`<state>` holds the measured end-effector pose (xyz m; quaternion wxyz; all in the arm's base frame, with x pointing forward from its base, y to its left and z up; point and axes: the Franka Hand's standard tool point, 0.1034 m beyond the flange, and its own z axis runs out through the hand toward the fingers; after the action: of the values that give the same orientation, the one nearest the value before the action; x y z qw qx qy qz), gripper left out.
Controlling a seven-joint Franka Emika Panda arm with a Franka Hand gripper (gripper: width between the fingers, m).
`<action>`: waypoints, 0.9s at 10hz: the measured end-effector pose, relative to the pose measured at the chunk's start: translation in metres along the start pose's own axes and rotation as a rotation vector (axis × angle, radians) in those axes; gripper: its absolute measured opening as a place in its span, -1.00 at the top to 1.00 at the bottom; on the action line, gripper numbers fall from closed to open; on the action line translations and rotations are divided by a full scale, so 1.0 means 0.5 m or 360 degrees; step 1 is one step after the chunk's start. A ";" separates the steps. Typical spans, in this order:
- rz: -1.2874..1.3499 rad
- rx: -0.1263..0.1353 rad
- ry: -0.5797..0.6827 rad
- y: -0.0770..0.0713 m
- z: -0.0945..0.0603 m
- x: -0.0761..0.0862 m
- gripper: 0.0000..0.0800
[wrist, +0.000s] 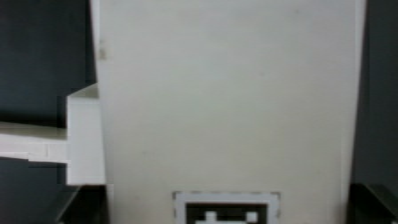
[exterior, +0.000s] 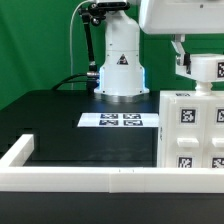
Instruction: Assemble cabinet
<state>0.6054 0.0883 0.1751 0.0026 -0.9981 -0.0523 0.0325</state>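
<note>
Border rail (exterior: 90, 178) is seen nearest, in front of the cabinet (exterior: 190, 130), which is stood on the counter (exterior: 60, 125). Gripper (exterior: 182, 64) is held just above the cabinet, closed around a tagged white block (exterior: 205, 70). Assembly is judged unfinished. Open counter is left beside the cabinet.

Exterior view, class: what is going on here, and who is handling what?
A robot arm reaches down at the exterior view's right, its claw just above the cabinet and closed around a small tagged block. The claw grips the block. The marker board lies flat on the black table, and a white border rail runs along the front.
</note>
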 end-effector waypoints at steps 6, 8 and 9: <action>-0.0060 -0.0007 0.0027 0.011 0.015 0.006 -0.40; -0.0056 -0.0006 0.0021 0.013 0.023 0.009 -0.40; -0.0059 -0.0007 0.0047 0.014 0.025 0.016 -0.40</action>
<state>0.6135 0.0822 0.1623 0.0018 -0.9973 -0.0707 0.0177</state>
